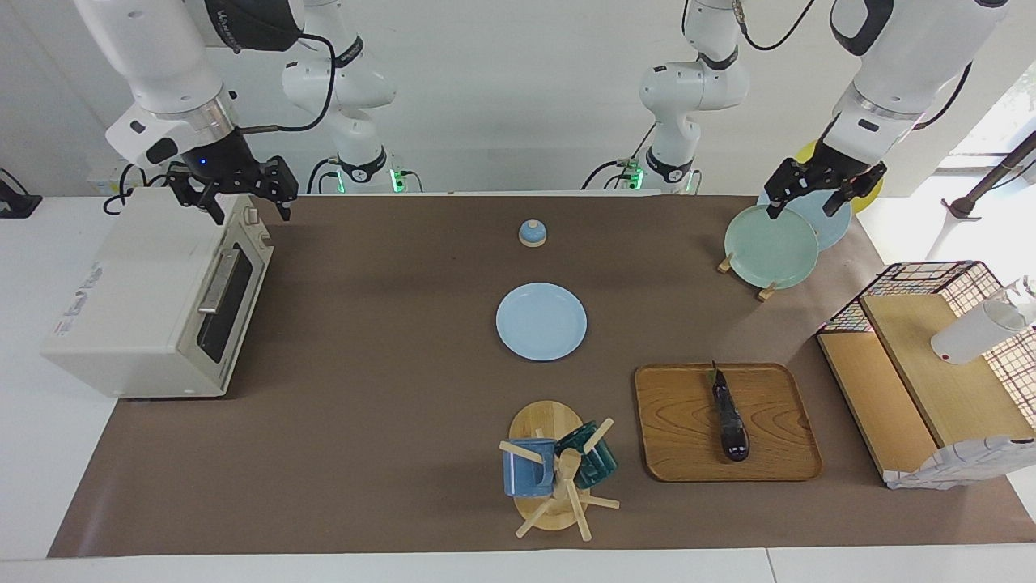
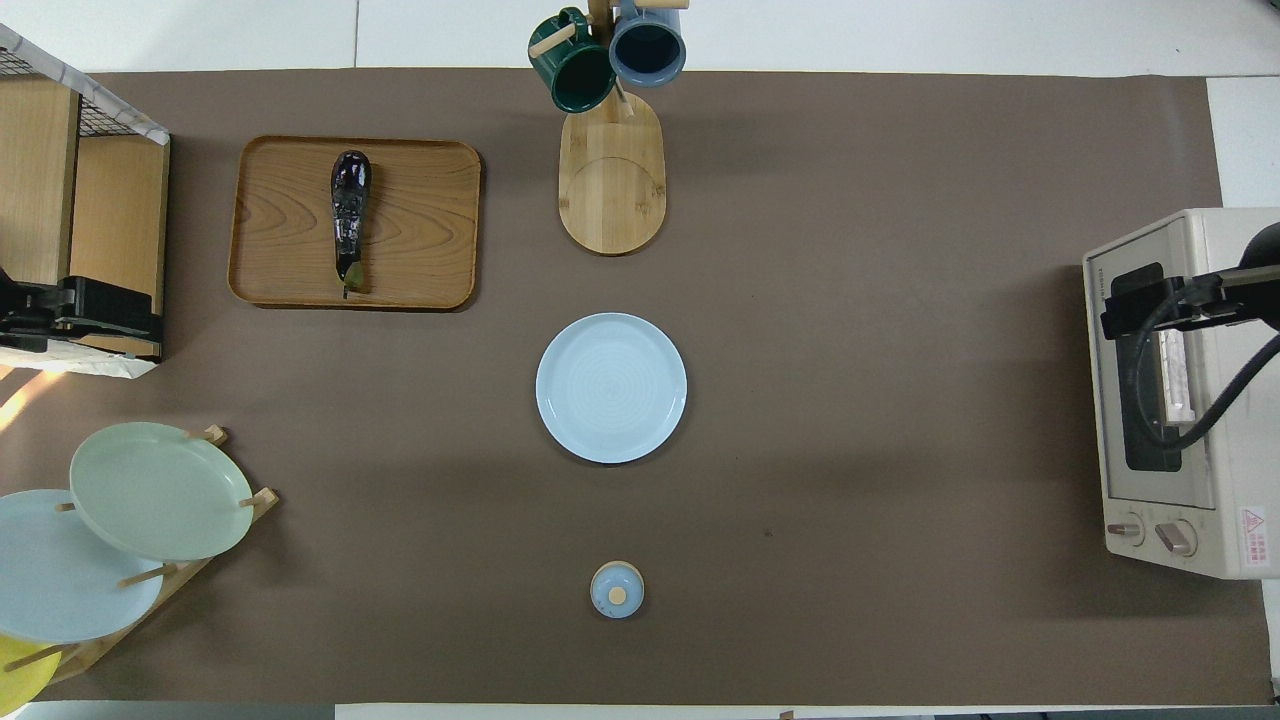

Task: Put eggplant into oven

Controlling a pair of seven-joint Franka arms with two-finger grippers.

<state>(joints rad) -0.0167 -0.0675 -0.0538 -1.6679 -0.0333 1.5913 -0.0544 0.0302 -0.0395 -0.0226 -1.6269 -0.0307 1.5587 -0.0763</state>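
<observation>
The eggplant (image 1: 730, 421) is dark purple and lies crosswise on a wooden tray (image 1: 672, 437) toward the left arm's end of the table; it also shows in the overhead view (image 2: 350, 210). The off-white oven (image 1: 137, 308) stands at the right arm's end with its glass door shut; it also shows in the overhead view (image 2: 1220, 400). My right gripper (image 1: 249, 209) is open and empty, up over the oven's top edge by the door. My left gripper (image 1: 803, 206) is open and empty, up over the wire-and-wood shelf.
A light blue plate (image 1: 541, 321) lies mid-table, with a small blue lid (image 1: 532, 233) nearer the robots. A mug tree (image 1: 558, 470) with blue and green mugs stands beside the tray. A plate rack (image 1: 770, 245) and a wire-and-wood shelf (image 1: 923, 380) stand at the left arm's end.
</observation>
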